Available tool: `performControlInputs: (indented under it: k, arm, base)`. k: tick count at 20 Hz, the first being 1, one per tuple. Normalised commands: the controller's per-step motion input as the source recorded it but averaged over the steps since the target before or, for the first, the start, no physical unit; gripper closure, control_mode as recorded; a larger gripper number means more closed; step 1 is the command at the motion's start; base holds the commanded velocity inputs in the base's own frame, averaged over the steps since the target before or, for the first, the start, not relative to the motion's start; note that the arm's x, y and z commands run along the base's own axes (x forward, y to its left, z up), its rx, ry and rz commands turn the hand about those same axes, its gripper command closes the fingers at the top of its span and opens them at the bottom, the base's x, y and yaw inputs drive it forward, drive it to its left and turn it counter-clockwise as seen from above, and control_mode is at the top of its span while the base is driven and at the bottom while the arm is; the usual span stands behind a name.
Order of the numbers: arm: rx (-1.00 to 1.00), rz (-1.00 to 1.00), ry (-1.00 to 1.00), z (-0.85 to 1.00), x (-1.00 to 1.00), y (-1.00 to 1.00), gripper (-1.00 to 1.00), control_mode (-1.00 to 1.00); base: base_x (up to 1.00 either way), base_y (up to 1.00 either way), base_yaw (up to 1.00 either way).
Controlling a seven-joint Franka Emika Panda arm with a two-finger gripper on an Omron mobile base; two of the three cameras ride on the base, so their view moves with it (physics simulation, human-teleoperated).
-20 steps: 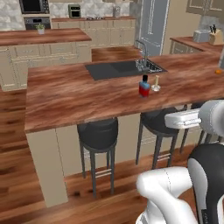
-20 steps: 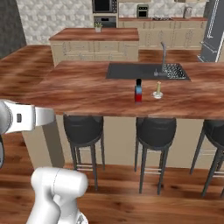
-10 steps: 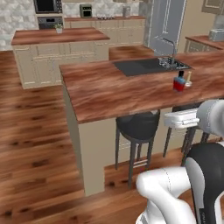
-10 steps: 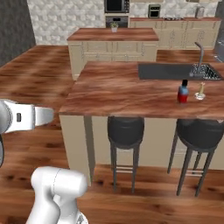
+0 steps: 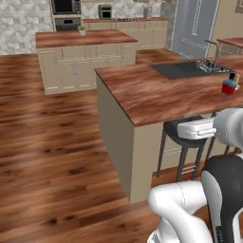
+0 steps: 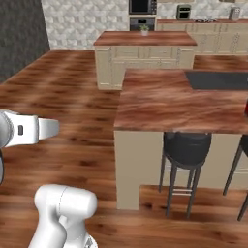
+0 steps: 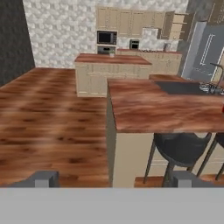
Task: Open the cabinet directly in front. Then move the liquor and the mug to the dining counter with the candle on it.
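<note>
The liquor (image 5: pixel 229 86), a small red bottle with blue shoulders and a black cap, stands on the dining counter (image 5: pixel 156 95) near its black sink (image 5: pixel 182 70). A bit of the pale candle (image 5: pixel 236 77) peeks out behind the bottle. In the hand view the same counter (image 7: pixel 144 109) runs off to the right. My gripper (image 7: pixel 114 180) is open, its fingertips (image 7: pixel 43 179) wide apart with nothing between them. On the far wall a beige cabinet (image 7: pixel 177 26) stands with its doors open. The mug is out of view.
Dark stools (image 5: pixel 182 130) are tucked under the counter's near side. A second island (image 5: pixel 85 40) with a small plant lies farther back, before the ovens. A steel fridge (image 5: pixel 194 23) is at the back right. Wood floor (image 5: pixel 52 142) stretches to the left.
The whole picture has shifted: the camera has swung left, so the counter, sink and bottle have slid to the right edge. The gripper stays open.
</note>
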Motion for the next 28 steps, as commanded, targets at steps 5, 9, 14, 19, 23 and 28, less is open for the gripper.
performControlInputs:
  k: [5,9,14,19,23,28]
  arm:
    - [0.00,0.00,0.00,0.00,0.00,0.00,-1.00,1.00]
    - [0.00,0.00,0.00,0.00,0.00,0.00,-1.00,1.00]
    - [0.00,0.00,0.00,0.00,0.00,0.00,-1.00,1.00]
    - [0.00,0.00,0.00,0.00,0.00,0.00,-1.00,1.00]
    - [0.00,0.00,0.00,0.00,0.00,0.00,-1.00,1.00]
    - [0.00,0.00,0.00,0.00,0.00,0.00,-1.00,1.00]
  base:
    - [0.62,1.00,0.00]
    - [1.00,1.00,0.00]
    - [1.00,0.94,0.00]
    - [1.00,0.80,0.00]
    - [1.00,0.15,-0.01]
    - [1.00,0.00,0.00]
